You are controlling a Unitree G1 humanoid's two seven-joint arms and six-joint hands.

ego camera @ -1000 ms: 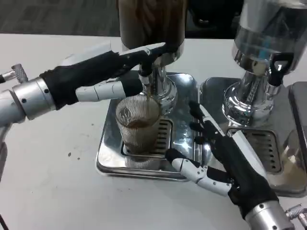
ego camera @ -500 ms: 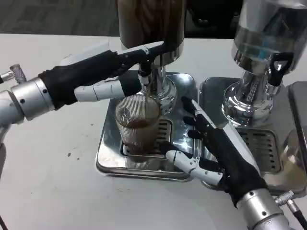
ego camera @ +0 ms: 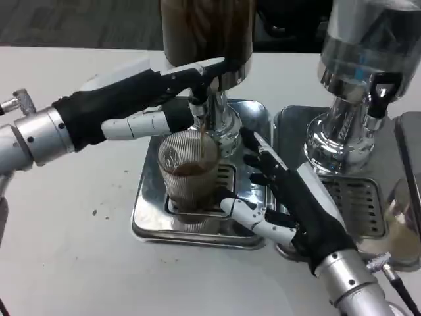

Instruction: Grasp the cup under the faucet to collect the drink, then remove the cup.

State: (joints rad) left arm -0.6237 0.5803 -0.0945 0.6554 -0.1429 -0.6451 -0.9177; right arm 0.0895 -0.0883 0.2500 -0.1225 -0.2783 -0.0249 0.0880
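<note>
Since a second ago my right hand [ego camera: 289, 197] has slid up and left from the lower right of the frame toward the centre, and the dark drink in the cup [ego camera: 189, 170] sits about where it did; the left hand [ego camera: 141, 99] has hardly shifted.

The biggest thing in frame is the dispenser [ego camera: 207, 39] at top centre, its faucet [ego camera: 199, 112] directly over the ribbed clear cup, which stands upright on the steel drip tray [ego camera: 148, 217] at centre, partly filled. A thin brown stream seems to be falling into it.

My worry is the cup itself. If the right hand closes too fast or from one side only, I judge it could shove the cup off the grate, out from under the stream, and the drink would pour into the tray. Lifting the cup away while the left hand holds the tap open would spill too. A second dispenser [ego camera: 368, 85] stands at upper right, close by my right forearm; a wide swing out could clip it.

The left hand reaches in from the left, fingers laid on the tap lever above the faucet, pressing rather than holding anything. The right hand is spread, holding nothing, one finger low just beside the cup's base, the others raised to the cup's right, not yet touching it as far as I can tell.
</note>
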